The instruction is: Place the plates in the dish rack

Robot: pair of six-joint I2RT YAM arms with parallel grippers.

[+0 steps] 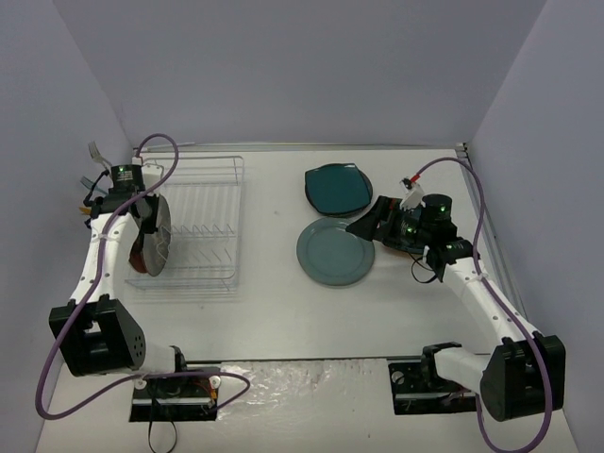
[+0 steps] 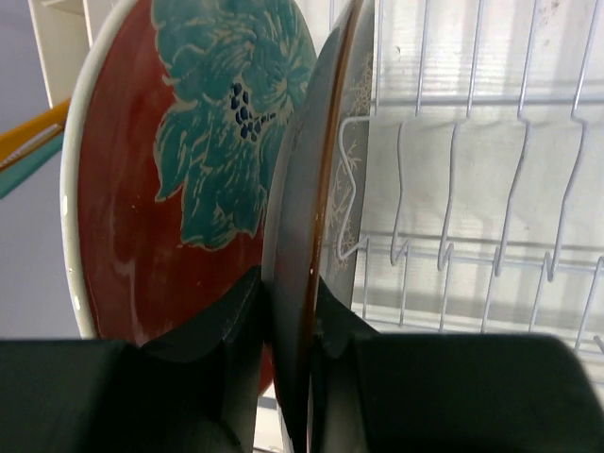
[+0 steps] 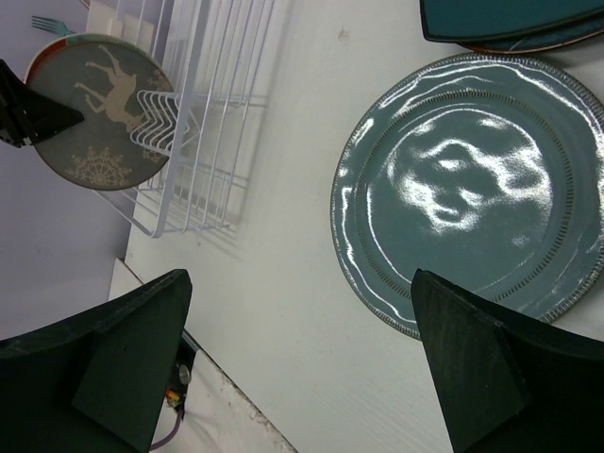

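The left claw is clamped narrow on the rim of the reindeer plate. This plate is grey-brown with a white deer, a white snowflake and a brown edge, and it stands upright on its edge. Just behind it stands the red plate, with a large teal flower on its face and a pale rim. It is upright too and close beside the first, though I cannot tell whether they touch. Both sit at the left side of the dish rack, a white wire frame with rows of upright prongs. A fork and other coloured handles stick up beyond its far-left corner.

The right claw is spread wide with nothing in it, and hangs over the blue-grey plate. That plate is round and glossy, with a rippled face and a notched rim, and it lies flat on the white tabletop. Just beyond it lies a stack of dark teal plates with rounded-square outlines, two edges showing.

The count is two plates standing in the rack, one lying flat alone and two stacked, with another partly hidden under the right claw, so at least six are in sight. There is one rack.
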